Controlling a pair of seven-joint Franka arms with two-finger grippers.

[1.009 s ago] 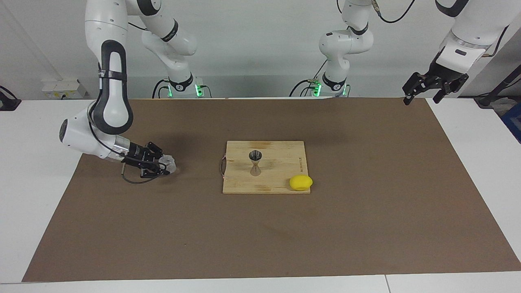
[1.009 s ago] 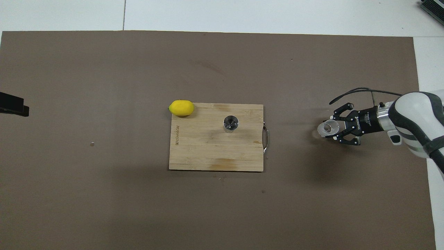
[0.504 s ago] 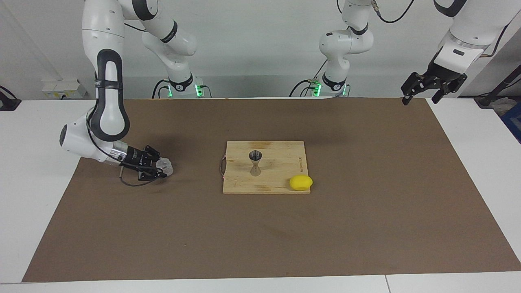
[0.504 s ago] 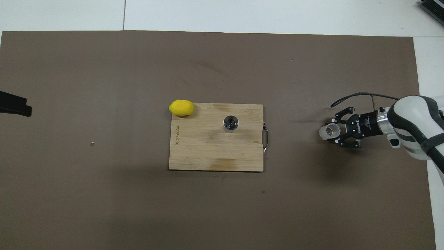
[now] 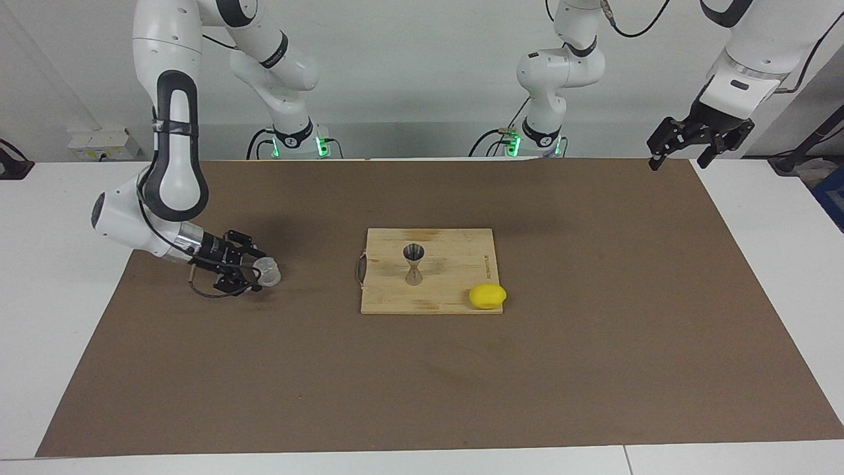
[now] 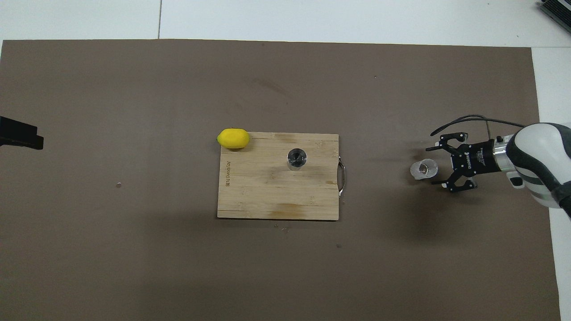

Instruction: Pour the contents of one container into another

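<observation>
The cup (image 5: 267,272) stands upright near the board (image 5: 455,264), toward the right arm's end. The right gripper (image 5: 249,269) is spread apart beside it. The left gripper (image 5: 679,142) waits, spread apart.

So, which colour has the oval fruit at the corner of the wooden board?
The lemon is plain bright yellow, seen best in the overhead view.

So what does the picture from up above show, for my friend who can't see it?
The right gripper sits open beside a small clear cup standing on the brown mat, toward the right arm's end of the table. In the middle, a silver jigger stands on a wooden cutting board, with a lemon at its corner.
</observation>
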